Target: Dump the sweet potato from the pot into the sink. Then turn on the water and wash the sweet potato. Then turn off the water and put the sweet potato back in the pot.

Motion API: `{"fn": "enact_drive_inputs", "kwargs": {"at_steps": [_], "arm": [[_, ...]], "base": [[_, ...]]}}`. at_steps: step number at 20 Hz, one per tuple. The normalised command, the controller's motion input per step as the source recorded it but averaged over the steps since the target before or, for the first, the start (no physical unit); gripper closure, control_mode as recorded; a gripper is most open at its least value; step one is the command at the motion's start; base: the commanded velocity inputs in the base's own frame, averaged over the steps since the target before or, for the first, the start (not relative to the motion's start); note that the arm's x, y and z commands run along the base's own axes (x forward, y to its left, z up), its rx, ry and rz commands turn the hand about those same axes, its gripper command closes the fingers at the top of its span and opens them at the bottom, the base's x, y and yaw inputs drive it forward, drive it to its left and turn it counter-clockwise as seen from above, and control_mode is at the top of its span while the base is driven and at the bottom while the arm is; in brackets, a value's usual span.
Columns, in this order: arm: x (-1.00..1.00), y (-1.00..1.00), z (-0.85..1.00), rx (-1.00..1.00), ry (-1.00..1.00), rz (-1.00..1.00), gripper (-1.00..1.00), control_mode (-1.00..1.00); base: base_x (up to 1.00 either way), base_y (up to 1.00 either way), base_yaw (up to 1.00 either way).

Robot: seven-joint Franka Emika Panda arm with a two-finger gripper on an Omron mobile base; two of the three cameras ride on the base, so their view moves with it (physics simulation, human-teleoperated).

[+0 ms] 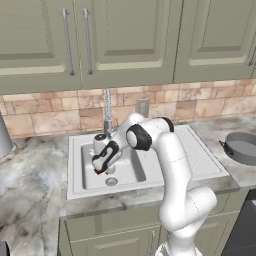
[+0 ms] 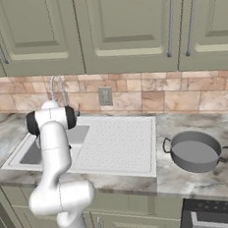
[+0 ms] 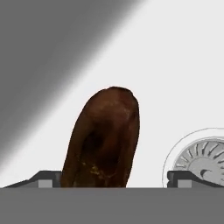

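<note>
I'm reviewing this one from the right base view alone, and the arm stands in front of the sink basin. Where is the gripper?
Observer: In the left base view the gripper reaches down into the sink, close to the drain.
Operator: Is the sweet potato there too?
Observer: Yes. The hand view shows the sweet potato lying on the basin floor between the fingertips, which are wide apart, one of them clear of it.
Operator: Is the water running?
Observer: No stream falls from the faucet.
</note>
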Motion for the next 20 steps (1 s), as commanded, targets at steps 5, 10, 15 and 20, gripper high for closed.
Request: {"fn": "enact_drive_inputs", "kwargs": {"at_steps": [5,10,15,20], "arm": [[0.18,0.01,-0.22,0.00,0.00,-0.01,-1.00,-1.00],[0.15,0.01,-0.28,0.00,0.01,-0.01,-1.00,-1.00],[0.16,0.05,-0.31,0.00,0.02,-0.01,1.00,-1.00],[0.22,0.10,-0.23,0.00,0.05,-0.02,1.00,-1.00]], "base": [[0.00,0.00,0.00],[0.00,0.00,0.00],[0.00,0.00,0.00],[0.00,0.00,0.00]]}}
